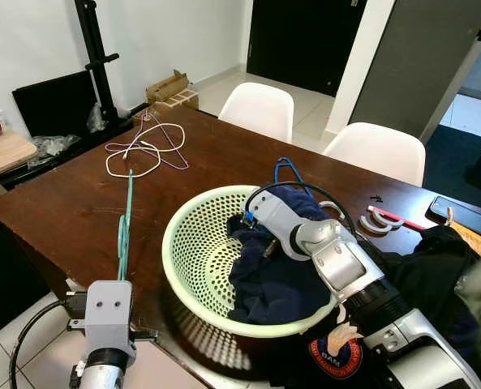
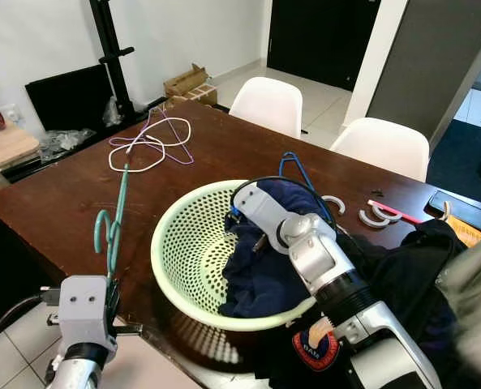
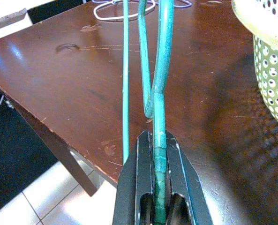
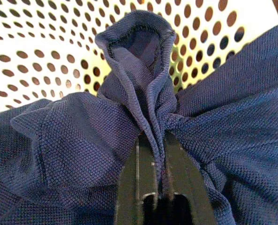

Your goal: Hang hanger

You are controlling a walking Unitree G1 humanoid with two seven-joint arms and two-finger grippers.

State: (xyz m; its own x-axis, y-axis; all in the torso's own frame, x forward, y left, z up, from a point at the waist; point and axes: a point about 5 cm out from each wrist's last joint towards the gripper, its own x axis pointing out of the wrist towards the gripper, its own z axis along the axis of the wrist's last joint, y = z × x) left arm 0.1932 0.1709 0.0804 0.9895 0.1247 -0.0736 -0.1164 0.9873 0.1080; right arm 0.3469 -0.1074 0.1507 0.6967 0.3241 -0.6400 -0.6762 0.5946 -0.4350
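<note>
Hanger (image 3: 158, 108) clamped in left tool (image 3: 158, 187).

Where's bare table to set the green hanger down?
Free: the dark wood between the white and purple hangers and the basket, around the green hanger held by the left gripper; also the far strip between basket and white chairs. Crowded: the robot's right side, with the right gripper pinching the navy shirt, black clothes, and clips.

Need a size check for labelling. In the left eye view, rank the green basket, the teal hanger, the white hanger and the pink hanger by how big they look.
1. green basket
2. teal hanger, long but thin
3. white hanger
4. pink hanger

White hanger lies farther away, so its rank is unsure.
</note>
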